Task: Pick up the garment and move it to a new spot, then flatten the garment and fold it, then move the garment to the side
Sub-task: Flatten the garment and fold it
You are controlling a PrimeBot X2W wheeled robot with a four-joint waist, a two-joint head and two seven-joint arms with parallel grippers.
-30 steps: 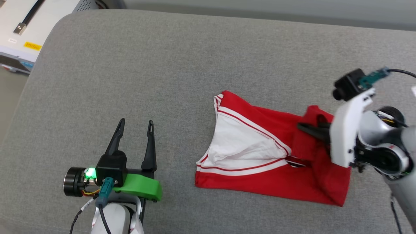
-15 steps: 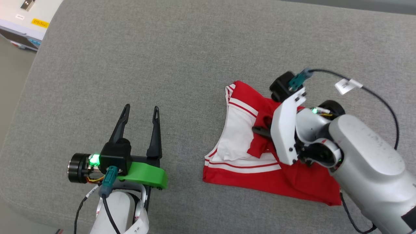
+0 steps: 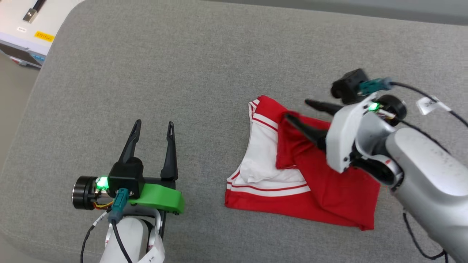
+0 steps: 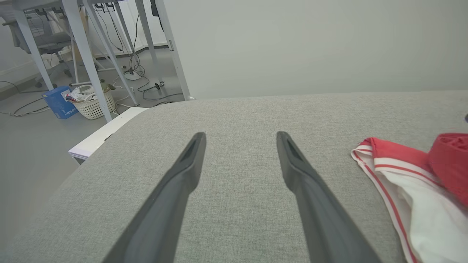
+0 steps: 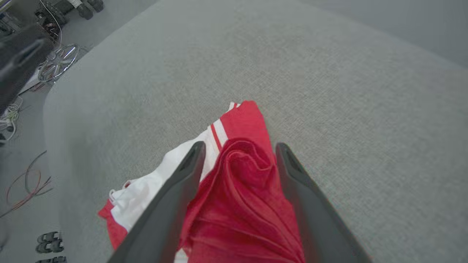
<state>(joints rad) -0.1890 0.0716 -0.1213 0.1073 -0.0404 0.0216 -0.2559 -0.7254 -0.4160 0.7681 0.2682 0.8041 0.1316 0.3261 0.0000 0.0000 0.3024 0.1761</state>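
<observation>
Garment: a red jersey-style T-shirt with a white sleeve panel and red-and-white striped trim. It is laid partly folded on the grey upholstered surface, right of centre in the head view and toward the near edge. A red flap is turned over part of the white panel, and its upper edge is gathered into a bunched fold. Right gripper: it is positioned over the far part of the garment with its fingers spread wide. In the right wrist view the bunched red fold is seen lying between the two fingers of the gripper, with the striped corner just beyond the tips. Left gripper: it is held over bare grey surface well to the left of the garment, its fingers wide apart and nothing between them. In the left wrist view the gripper is pointed across the surface, and the garment's striped edge and white panel are seen at the right margin. White unit with a yellow label: located beyond the surface's far left corner. White basket and blue box: noted on the floor beside table legs.
</observation>
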